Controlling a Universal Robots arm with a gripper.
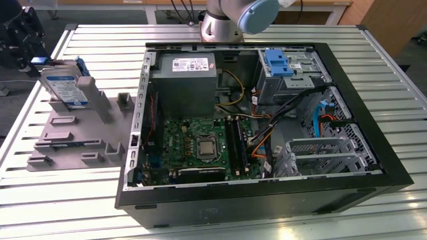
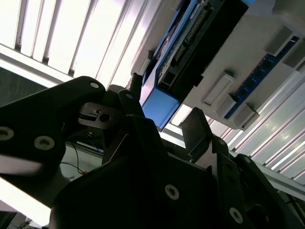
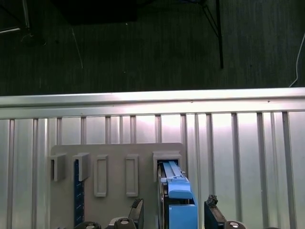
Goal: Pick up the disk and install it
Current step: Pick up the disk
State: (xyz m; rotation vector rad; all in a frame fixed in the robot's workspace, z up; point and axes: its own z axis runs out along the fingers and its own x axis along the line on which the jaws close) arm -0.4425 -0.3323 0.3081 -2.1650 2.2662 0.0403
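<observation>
The disk (image 1: 63, 89) stands on edge in a slot at the far corner of a grey fixture (image 1: 87, 135), which lies on the slatted metal table (image 1: 60, 200) to the exterior view's left of the open case (image 1: 267, 200). Its white-and-blue label faces the exterior camera and its blue carrier frames the silver body. The gripper (image 3: 175, 213) hangs over the top of the disk, at the upper left edge of the exterior view. In the first wrist view its two dark fingertips (image 3: 213, 210) stand wide apart, one on each side of the disk's blue edge, with a strip of fixture or table showing between each tip and the disk. It is spread open and has hold of nothing. The second wrist view shows the same from close by: the blue end and the black connector edge of the disk lie just beyond the dark fingers. Inside the case, a lone blue bracket (image 1: 277, 62) sits in the drive bay at the far corner, and the green board (image 1: 200, 145) lies on the floor of the case.
</observation>
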